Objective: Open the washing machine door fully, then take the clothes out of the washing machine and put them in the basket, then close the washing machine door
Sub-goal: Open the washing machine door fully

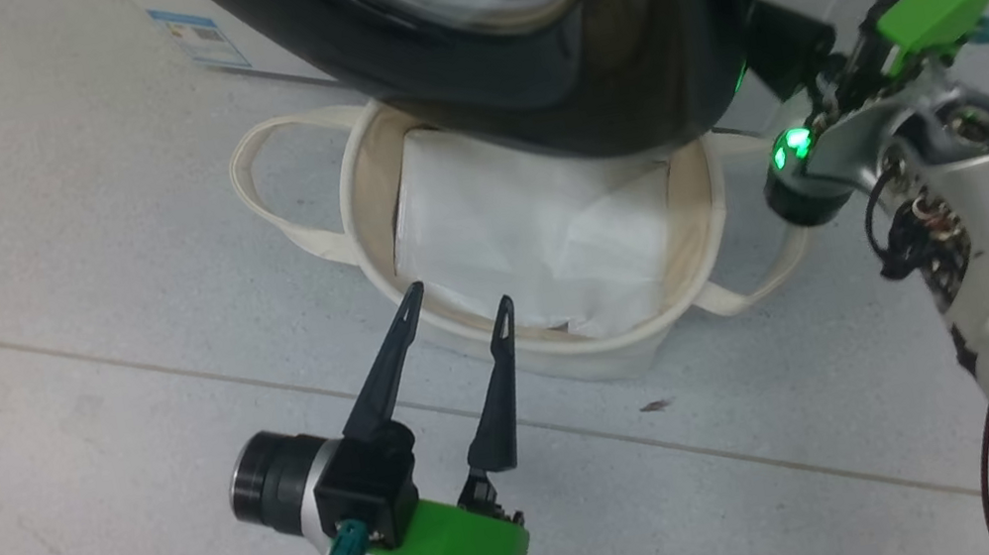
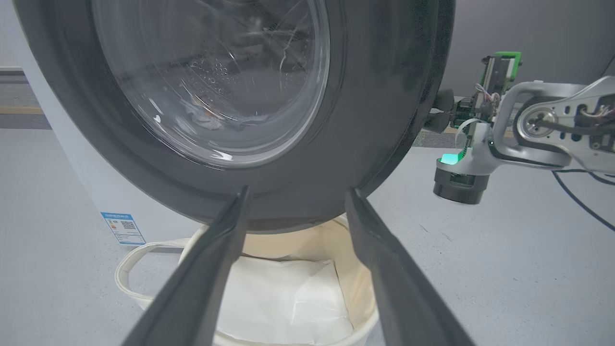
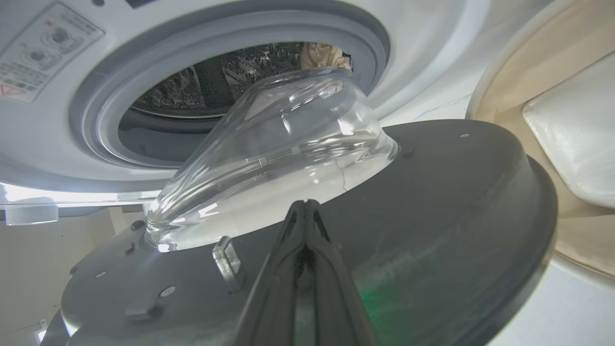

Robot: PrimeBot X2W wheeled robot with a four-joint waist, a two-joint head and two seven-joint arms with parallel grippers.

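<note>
The washing machine door (image 1: pixel 545 98) is seen swung partway out, its glossy black rim hanging over the basket (image 1: pixel 557 352). The basket is a round cream canvas tub with two loop handles, set on the floor (image 1: pixel 55 291) just before the white washing machine (image 3: pixel 423 48). A creased plain white sheet (image 1: pixel 525 222) is laid inside it. The left gripper (image 1: pixel 460 293) is held wide open and empty, its tapered dark fingers (image 1: pixel 389 365) pointed at the basket's near rim. The right gripper (image 3: pixel 302 204) is pressed fully closed on nothing and laid along the door's matt grey inner face, below the bulging clear glass. The clothes (image 3: pixel 321 54) are glimpsed as a pale cream fold inside the perforated drum.
</note>
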